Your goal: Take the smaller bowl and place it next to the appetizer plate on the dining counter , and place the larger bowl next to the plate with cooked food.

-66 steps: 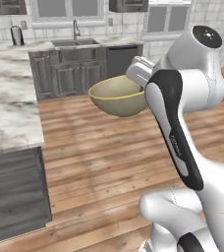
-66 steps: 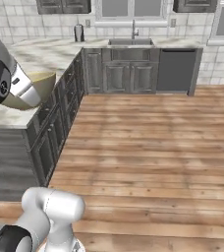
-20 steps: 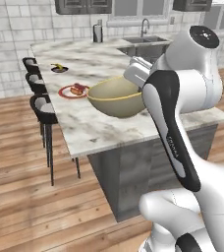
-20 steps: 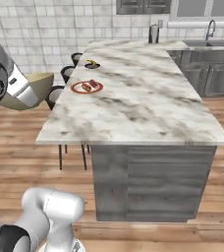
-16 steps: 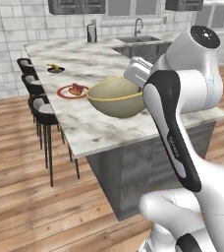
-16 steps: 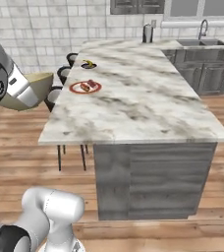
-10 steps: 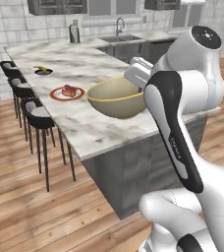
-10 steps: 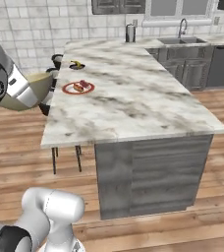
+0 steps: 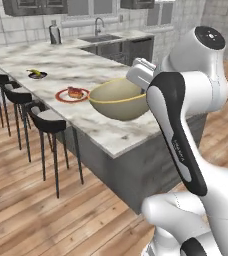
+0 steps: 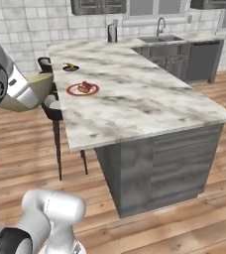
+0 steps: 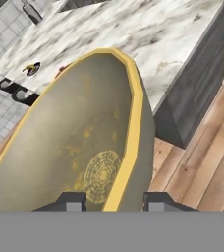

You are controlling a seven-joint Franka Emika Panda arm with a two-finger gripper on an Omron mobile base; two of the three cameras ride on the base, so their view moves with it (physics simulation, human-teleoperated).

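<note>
The pincer (image 11: 111, 199) grips the tan bowl (image 9: 117, 99) by its rim, one finger inside, one outside. The bowl hangs in the air near the table (image 10: 149, 101), where the red-rimmed plate (image 10: 83, 89) and dark plate (image 10: 71, 67) sit.

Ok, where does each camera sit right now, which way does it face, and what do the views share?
Left base view: behind the arm's left, facing the dining counter; arm at right carries the larger bowl.
Right base view: behind its right, facing the same counter; arm at left edge.
Hand view: on the hand, looking along the gripper, fingertips straddling the bowl's rim.
Shared: bowl, plate with cooked food, appetizer plate.
</note>
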